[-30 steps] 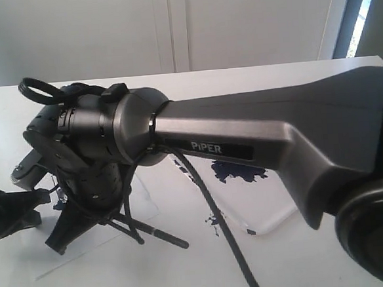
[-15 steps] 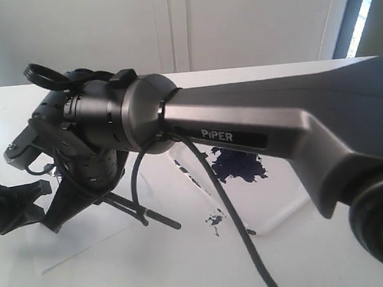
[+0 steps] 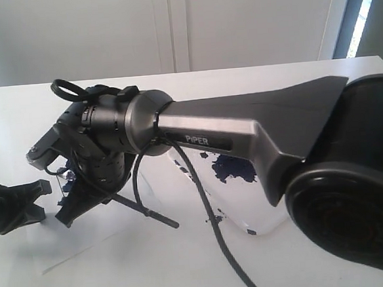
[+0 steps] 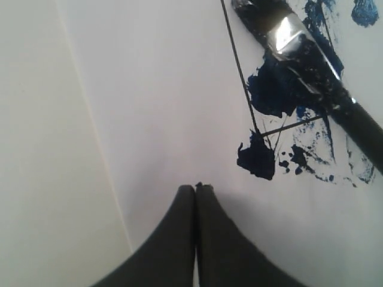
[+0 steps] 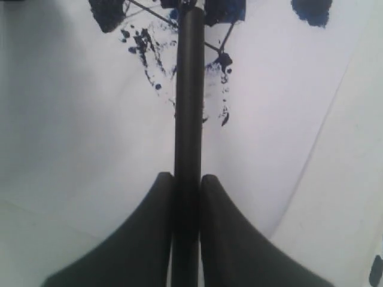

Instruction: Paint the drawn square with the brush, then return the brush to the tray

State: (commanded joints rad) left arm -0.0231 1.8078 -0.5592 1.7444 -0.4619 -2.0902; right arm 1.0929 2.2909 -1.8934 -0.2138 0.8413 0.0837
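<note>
My right gripper [image 5: 187,176] is shut on the black handle of the brush [image 5: 189,113], low over the white paper. In the exterior view this gripper [image 3: 68,216] reaches across to the left, and the brush handle [image 3: 154,216] sticks out behind it. The brush's silver ferrule [image 4: 291,33] lies over the drawn square [image 4: 240,72], whose thin black lines carry dark blue smears [image 4: 272,89]. The brush tip is hidden. My left gripper [image 4: 195,186] is shut and empty, held up in the air. The clear tray [image 3: 260,227] with its blue paint blob [image 3: 233,169] sits to the right.
The white paper sheet [image 3: 106,238] lies on a white table [image 3: 253,80]. My right arm's grey link [image 3: 243,123] and its black cable [image 3: 214,227] cross over the tray. The left gripper's body [image 3: 12,207] is at the left edge.
My right gripper and the brush have shifted a little to the right and farther back over the paper, and the arm's elbow has swung to the left. The left gripper has stayed in place.
</note>
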